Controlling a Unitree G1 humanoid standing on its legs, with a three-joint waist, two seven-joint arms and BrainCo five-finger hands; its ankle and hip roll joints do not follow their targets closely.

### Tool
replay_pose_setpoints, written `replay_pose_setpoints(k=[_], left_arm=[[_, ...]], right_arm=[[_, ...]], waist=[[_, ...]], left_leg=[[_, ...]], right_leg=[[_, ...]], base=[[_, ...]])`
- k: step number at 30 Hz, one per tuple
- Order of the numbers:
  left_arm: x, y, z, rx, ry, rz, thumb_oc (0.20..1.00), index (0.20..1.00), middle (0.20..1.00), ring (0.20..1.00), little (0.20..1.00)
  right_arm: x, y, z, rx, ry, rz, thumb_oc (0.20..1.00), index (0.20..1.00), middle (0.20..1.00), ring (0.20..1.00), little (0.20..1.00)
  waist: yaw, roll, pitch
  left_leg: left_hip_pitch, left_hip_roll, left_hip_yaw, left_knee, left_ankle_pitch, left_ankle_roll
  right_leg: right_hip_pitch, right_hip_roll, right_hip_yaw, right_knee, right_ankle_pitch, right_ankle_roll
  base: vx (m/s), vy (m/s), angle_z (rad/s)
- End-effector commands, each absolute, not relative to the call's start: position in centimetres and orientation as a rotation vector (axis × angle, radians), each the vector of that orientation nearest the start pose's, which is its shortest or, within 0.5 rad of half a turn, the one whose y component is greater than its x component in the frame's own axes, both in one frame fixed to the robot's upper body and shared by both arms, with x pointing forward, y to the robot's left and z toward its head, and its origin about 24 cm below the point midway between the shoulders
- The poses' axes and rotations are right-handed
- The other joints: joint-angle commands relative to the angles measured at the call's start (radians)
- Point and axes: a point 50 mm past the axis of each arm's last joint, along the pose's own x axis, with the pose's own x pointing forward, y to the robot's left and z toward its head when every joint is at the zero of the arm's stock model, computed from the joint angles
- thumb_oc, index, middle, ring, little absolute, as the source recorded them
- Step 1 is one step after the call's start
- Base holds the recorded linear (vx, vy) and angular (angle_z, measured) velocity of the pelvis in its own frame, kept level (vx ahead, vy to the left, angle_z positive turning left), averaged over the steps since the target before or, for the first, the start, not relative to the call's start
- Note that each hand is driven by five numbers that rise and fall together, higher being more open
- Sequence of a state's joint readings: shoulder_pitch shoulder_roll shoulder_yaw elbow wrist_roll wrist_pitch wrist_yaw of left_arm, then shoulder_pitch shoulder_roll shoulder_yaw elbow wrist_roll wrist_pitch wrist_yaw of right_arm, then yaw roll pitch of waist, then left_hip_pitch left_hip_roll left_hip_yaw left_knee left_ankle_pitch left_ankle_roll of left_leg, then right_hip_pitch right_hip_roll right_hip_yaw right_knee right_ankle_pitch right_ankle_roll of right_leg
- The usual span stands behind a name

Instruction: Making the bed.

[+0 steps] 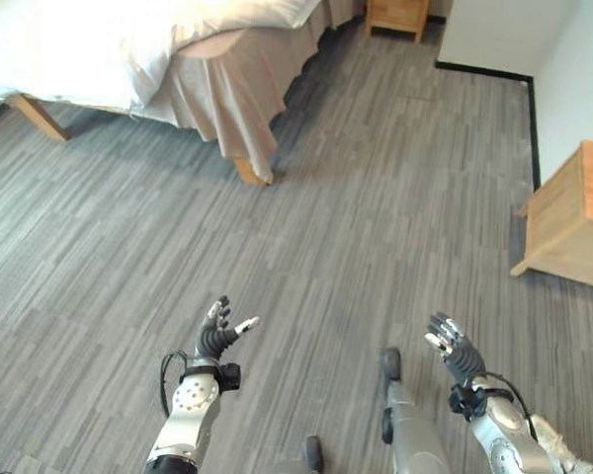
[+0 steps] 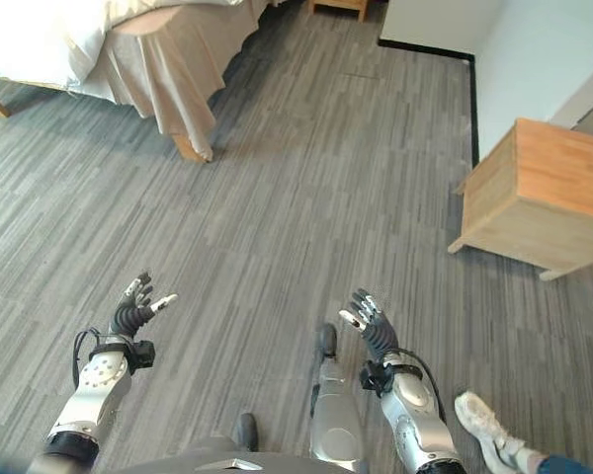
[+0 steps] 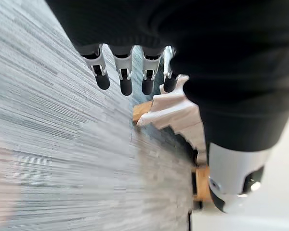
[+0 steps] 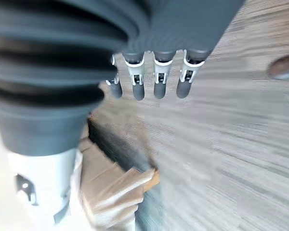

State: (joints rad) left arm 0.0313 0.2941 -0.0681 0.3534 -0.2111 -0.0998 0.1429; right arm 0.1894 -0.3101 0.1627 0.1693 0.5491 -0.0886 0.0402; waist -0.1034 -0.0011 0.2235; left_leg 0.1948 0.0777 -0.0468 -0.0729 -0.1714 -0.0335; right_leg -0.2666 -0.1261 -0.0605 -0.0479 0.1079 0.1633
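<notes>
Across the grey wood-grain plank floor [image 1: 356,197], everything is lying or standing in order of size as follows. At the far left corner of the floor, the wooden-legged bed [image 1: 128,59] is standing with its white rumpled duvet [image 1: 99,44] hanging over the side and its beige pleated bed skirt [image 1: 227,99] draping down to the floor at the foot corner. Along the right edge of the floor, a light wooden box-shaped cabinet [image 2: 539,197] is standing near the white wall [image 2: 534,59]. A second small wooden cabinet [image 1: 397,15] is standing at the far edge of the floor, just beside the bed.

Well apart from the bed, at the near edge of the floor, both hands are hovering above bare planks. The left hand [image 1: 217,334] is holding nothing, with fingers extended and thumb spread. The right hand [image 2: 368,321] is likewise empty, with fingers straight. A person's white shoe [image 2: 484,420] is resting on the floor near the right arm.
</notes>
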Motion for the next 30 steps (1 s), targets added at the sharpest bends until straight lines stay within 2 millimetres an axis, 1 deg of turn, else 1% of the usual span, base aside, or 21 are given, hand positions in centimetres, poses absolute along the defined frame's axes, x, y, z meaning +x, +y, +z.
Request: replay_pose_setpoints(k=[1,2,3,4,5,6,7,8,9,10,13,14,15,19,20,22,24,26,27,29,30], left_arm=[[23.7,22.6,0.1,0.19,0.136,0.101,1.0,1.0,1.0,1.0,1.0],[23.5,22.3,-0.3,0.134,0.149,0.099,1.0,1.0,1.0,1.0,1.0],[23.5,22.3,-0.2,0.135,0.149,0.099,1.0,1.0,1.0,1.0,1.0],[23.4,22.1,0.0,0.133,0.138,0.075,1.0,1.0,1.0,1.0,1.0],[23.4,22.1,0.0,0.133,0.138,0.075,1.0,1.0,1.0,1.0,1.0],[23.6,22.1,0.4,0.141,0.121,0.061,1.0,1.0,1.0,1.0,1.0],[23.7,22.0,0.6,0.117,0.112,0.056,1.0,1.0,1.0,1.0,1.0],[23.8,21.7,0.4,0.088,0.123,0.042,1.0,1.0,1.0,1.0,1.0],[23.8,21.6,0.4,0.088,0.123,0.041,1.0,1.0,1.0,1.0,1.0],[23.1,21.5,-0.7,-0.022,0.163,0.06,1.0,1.0,1.0,1.0,1.0],[22.7,21.4,-1.2,-0.083,0.179,0.084,1.0,1.0,1.0,1.0,1.0],[21.8,21.8,-2.1,-0.207,0.211,0.162,1.0,1.0,1.0,1.0,1.0],[21.6,22.1,-2.1,-0.24,0.204,0.198,1.0,1.0,1.0,1.0,1.0],[20.6,22.9,-2.6,-0.362,0.195,0.308,1.0,1.0,1.0,1.0,1.0],[20.2,23.7,-2.4,-0.369,0.179,0.35,1.0,1.0,1.0,1.0,1.0],[19.0,25.5,-2.6,-0.316,0.186,0.428,1.0,1.0,1.0,1.0,1.0],[18.7,26.7,-2.5,-0.206,0.201,0.441,1.0,1.0,1.0,1.0,1.0],[19.5,27.6,-1.7,-0.149,0.178,0.451,1.0,1.0,1.0,1.0,1.0],[20.2,27.7,-1.1,-0.137,0.151,0.442,1.0,1.0,1.0,1.0,1.0],[21.5,26.9,-0.1,-0.133,0.106,0.401,1.0,1.0,1.0,1.0,1.0],[22.0,26.5,0.5,-0.145,0.077,0.361,1.0,1.0,1.0,1.0,1.0]], right_arm=[[21.5,-20.6,-0.3,0.22,0.169,0.037,1.0,1.0,1.0,1.0,1.0],[21.9,-21.0,0.1,0.222,0.149,0.021,1.0,1.0,1.0,1.0,1.0],[21.9,-21.0,0.1,0.223,0.149,0.021,1.0,1.0,1.0,1.0,1.0],[22.0,-21.8,1.1,0.227,0.097,0.011,1.0,1.0,1.0,1.0,1.0],[22.0,-21.8,1.1,0.228,0.097,0.011,1.0,1.0,1.0,1.0,1.0],[22.3,-22.2,1.6,0.198,0.078,0.003,1.0,1.0,1.0,1.0,1.0],[22.8,-22.5,2.0,0.18,0.063,-0.009,1.0,1.0,1.0,1.0,1.0],[23.0,-23.2,2.5,0.142,0.043,-0.045,1.0,1.0,1.0,1.0,1.0],[23.0,-23.2,2.5,0.142,0.043,-0.046,1.0,1.0,1.0,1.0,1.0],[22.8,-23.8,3.7,0.06,0.007,-0.029,1.0,1.0,1.0,1.0,1.0],[22.8,-23.8,3.9,-0.006,0.007,-0.004,1.0,1.0,1.0,1.0,1.0],[23.1,-23.8,4.9,-0.247,0.005,0.084,1.0,1.0,1.0,1.0,1.0],[23.2,-23.9,5.1,-0.305,0.003,0.086,1.0,1.0,1.0,1.0,1.0],[23.4,-23.8,4.7,-0.322,0.025,0.089,1.0,1.0,1.0,1.0,1.0],[23.4,-23.6,4.7,-0.322,0.018,0.102,1.0,1.0,1.0,1.0,1.0],[23.4,-22.9,4.2,-0.304,0.03,0.122,1.0,1.0,1.0,1.0,1.0],[23.4,-22.3,3.7,-0.282,0.036,0.13,1.0,1.0,1.0,1.0,1.0],[24.1,-21.4,3.8,-0.273,0.02,0.143,1.0,1.0,1.0,1.0,1.0],[24.4,-20.7,3.8,-0.255,0.011,0.149,1.0,1.0,1.0,1.0,1.0],[24.4,-20.1,3.7,-0.225,0.013,0.155,1.0,1.0,1.0,1.0,1.0],[24.2,-20.5,3.7,-0.205,0.017,0.133,1.0,1.0,1.0,1.0,1.0]], waist=[[0.0,-0.002,-0.027],[0.003,0.001,-0.024],[0.0,-0.002,-0.027],[0.025,-0.028,-0.001],[0.023,-0.031,-0.004],[0.049,-0.046,0.023],[0.059,-0.06,0.036],[0.072,-0.066,0.042],[0.073,-0.064,0.043],[0.098,-0.056,0.036],[0.105,-0.055,0.03],[0.13,-0.054,0.017],[0.14,-0.054,0.014],[0.167,-0.058,0.0],[0.171,-0.057,-0.011],[0.185,-0.076,-0.031],[0.182,-0.083,-0.056],[0.169,-0.073,-0.034],[0.152,-0.063,-0.019],[0.134,-0.052,-0.013],[0.132,-0.05,-0.02]], left_leg=[[0.095,0.032,-0.011,0.14,0.122,-0.056],[0.047,0.041,-0.007,0.249,0.188,-0.073],[0.042,0.038,-0.011,0.248,0.191,-0.072],[-0.117,0.052,0.031,0.527,0.292,-0.075],[-0.122,0.049,0.029,0.528,0.295,-0.074],[-0.189,0.057,0.055,0.632,0.304,-0.063],[-0.233,0.075,0.093,0.657,0.306,-0.052],[-0.29,0.128,0.181,0.654,0.312,-0.053],[-0.29,0.13,0.181,0.658,0.309,-0.053],[-0.371,0.159,0.285,0.571,0.296,-0.08],[-0.388,0.148,0.295,0.535,0.304,-0.086],[-0.422,0.117,0.337,0.434,0.319,-0.09],[-0.43,0.097,0.337,0.394,0.32,-0.087],[-0.452,0.041,0.364,0.295,0.34,-0.082],[-0.449,0.043,0.395,0.272,0.345,-0.079],[-0.409,0.015,0.393,0.225,0.318,-0.062],[-0.334,-0.025,0.401,0.131,0.283,-0.028],[-0.279,-0.031,0.423,0.097,0.254,0.013],[-0.254,-0.025,0.419,0.079,0.252,0.023],[-0.199,-0.028,0.395,0.041,0.242,0.027],[-0.175,-0.027,0.379,0.026,0.234,0.018]], right_leg=[[-0.034,0.005,-0.015,0.142,0.049,0.014],[-0.012,0.01,-0.038,0.156,0.025,-0.008],[-0.015,0.006,-0.039,0.154,0.028,-0.007],[0.064,0.006,-0.069,0.148,-0.017,-0.058],[0.061,0.003,-0.07,0.146,-0.015,-0.058],[0.099,0.01,-0.081,0.144,-0.042,-0.083],[0.129,0.011,-0.098,0.132,-0.058,-0.094],[0.182,0.016,-0.118,0.107,-0.084,-0.105],[0.183,0.018,-0.118,0.106,-0.084,-0.105],[0.272,0.022,-0.162,0.048,-0.109,-0.101],[0.291,0.021,-0.173,0.034,-0.114,-0.099],[0.326,0.027,-0.196,0.014,-0.13,-0.094],[0.345,0.03,-0.199,0.006,-0.137,-0.092],[0.41,0.044,-0.207,-0.023,-0.149,-0.081],[0.42,0.051,-0.213,-0.028,-0.15,-0.078],[0.453,0.039,-0.208,-0.033,-0.166,-0.061],[0.431,0.014,-0.213,0.047,-0.143,-0.028],[0.29,-0.039,-0.206,0.332,-0.061,0.034],[0.239,-0.051,-0.187,0.426,-0.052,0.052],[0.187,-0.064,-0.183,0.44,-0.067,0.029],[0.195,-0.093,-0.218,0.337,-0.047,0.015]], base=[[0.37,-0.257,1.19],[0.36,-0.257,0.9],[0.33,-0.378,0.55],[0.21,-0.283,0.19],[0.3,-0.457,0.13],[0.15,-0.308,0.08],[0.34,-0.478,0.29],[0.25,-0.301,0.24],[0.5,-0.314,0.31],[0.31,-0.143,0.36],[0.27,-0.075,0.59],[0.3,-0.034,0.29],[0.3,-0.033,0.17],[0.26,0.026,0.19],[0.31,0.068,-0.02],[0.33,0.106,-0.12],[0.25,0.193,-0.38],[0.07,0.219,-0.26],[0.08,0.165,-0.3],[0.18,0.09,0.12],[0.18,0.017,0.87]])
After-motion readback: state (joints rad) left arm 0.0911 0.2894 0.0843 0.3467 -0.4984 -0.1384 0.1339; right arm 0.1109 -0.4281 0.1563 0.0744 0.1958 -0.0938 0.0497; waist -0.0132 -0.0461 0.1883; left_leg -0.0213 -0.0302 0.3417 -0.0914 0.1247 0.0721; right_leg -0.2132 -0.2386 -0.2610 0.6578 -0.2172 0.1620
